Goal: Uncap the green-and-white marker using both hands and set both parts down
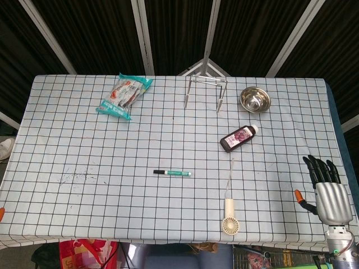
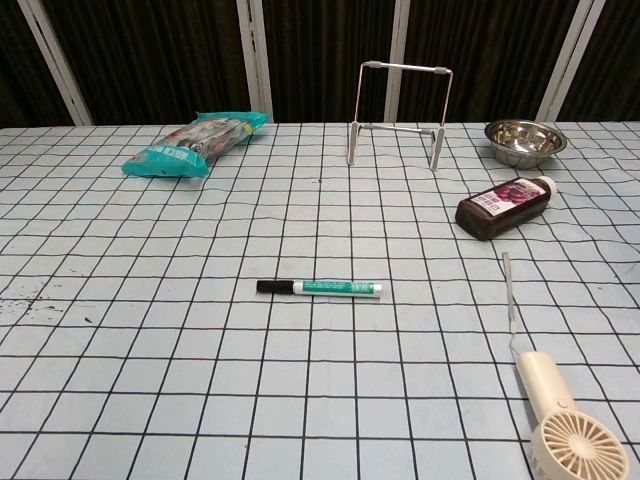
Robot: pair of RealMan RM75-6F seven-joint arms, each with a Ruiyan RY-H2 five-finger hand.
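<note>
The green-and-white marker [image 1: 174, 173] [image 2: 320, 288] lies flat near the middle of the checked tablecloth, capped, with its black cap pointing left. My right hand [image 1: 328, 190] hovers at the table's right front corner, far right of the marker, fingers stretched out and apart and holding nothing. Of my left hand only an orange fingertip [image 1: 1, 213] shows at the left edge of the head view, so its fingers are hidden. Neither hand appears in the chest view.
A snack bag [image 1: 124, 95] [image 2: 190, 143] lies at the back left. A wire rack [image 1: 220, 100] [image 2: 352, 140] and a steel bowl [image 1: 255, 100] [image 2: 524, 140] stand at the back. A dark bottle [image 1: 239, 138] [image 2: 503, 208] and a small handheld fan [image 1: 230, 221] [image 2: 565, 420] lie right of the marker.
</note>
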